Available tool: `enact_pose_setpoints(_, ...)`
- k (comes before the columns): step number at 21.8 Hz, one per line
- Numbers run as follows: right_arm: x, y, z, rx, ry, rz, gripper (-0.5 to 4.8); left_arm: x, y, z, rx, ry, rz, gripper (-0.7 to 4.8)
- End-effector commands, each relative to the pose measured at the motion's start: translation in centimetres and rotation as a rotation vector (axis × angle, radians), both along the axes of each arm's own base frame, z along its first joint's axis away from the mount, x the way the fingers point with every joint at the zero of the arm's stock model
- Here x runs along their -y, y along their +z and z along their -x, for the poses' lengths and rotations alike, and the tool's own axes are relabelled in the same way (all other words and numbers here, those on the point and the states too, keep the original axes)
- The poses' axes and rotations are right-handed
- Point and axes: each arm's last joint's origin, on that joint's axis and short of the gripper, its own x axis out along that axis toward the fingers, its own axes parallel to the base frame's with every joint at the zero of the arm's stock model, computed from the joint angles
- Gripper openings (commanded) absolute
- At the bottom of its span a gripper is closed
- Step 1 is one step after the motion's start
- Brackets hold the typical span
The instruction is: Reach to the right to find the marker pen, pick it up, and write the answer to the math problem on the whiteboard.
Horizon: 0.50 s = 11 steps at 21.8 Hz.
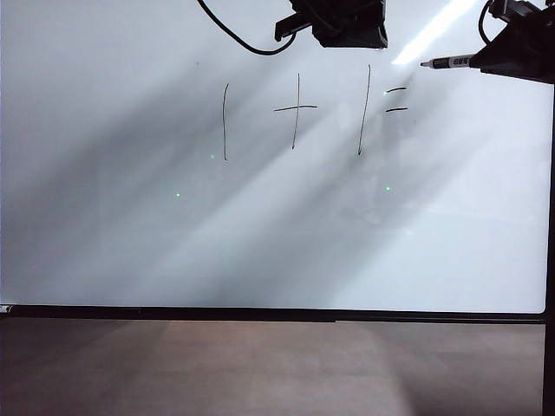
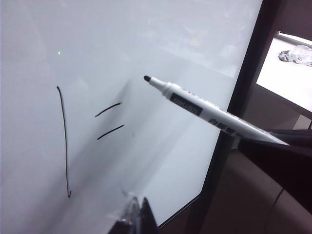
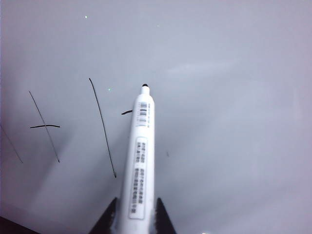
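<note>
The whiteboard [image 1: 173,243] fills most of the exterior view, and the math problem [image 1: 296,108] reads one plus one equals in thin black strokes. My right gripper [image 1: 487,61] sits at the top right, shut on the marker pen [image 1: 449,62]. The pen's black tip points left, just right of the equals sign and a little above it. In the right wrist view the pen [image 3: 140,161] sticks out between the fingers [image 3: 108,217] toward the board [image 3: 234,97]. The left wrist view shows the pen [image 2: 209,114] slanting in beside the equals sign [image 2: 109,109]. My left gripper [image 1: 342,30] hangs at the top centre, shut and empty [image 2: 139,217].
The board's black frame runs along its lower edge [image 1: 260,315] and right edge [image 1: 549,217]. Below it lies a brown surface [image 1: 260,373]. A black cable [image 1: 234,35] loops from the left arm. Past the board's edge stands a pale table with a crumpled object [image 2: 292,56].
</note>
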Motion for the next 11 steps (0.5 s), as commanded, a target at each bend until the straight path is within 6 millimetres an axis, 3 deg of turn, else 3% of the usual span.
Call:
enact_pose_setpoints(1, 0.0, 0.6, 0.0, 0.038, -0.005, 0.004, -0.06, 0.0, 0.3, 0.1, 0.012, -0.004, 0.008, -0.04)
enact_pose_setpoints(11, 0.0, 1.9, -0.5, 0.049, 0.003, 0.008, -0.06, 0.0, 0.3, 0.1, 0.012, -0.004, 0.008, -0.04)
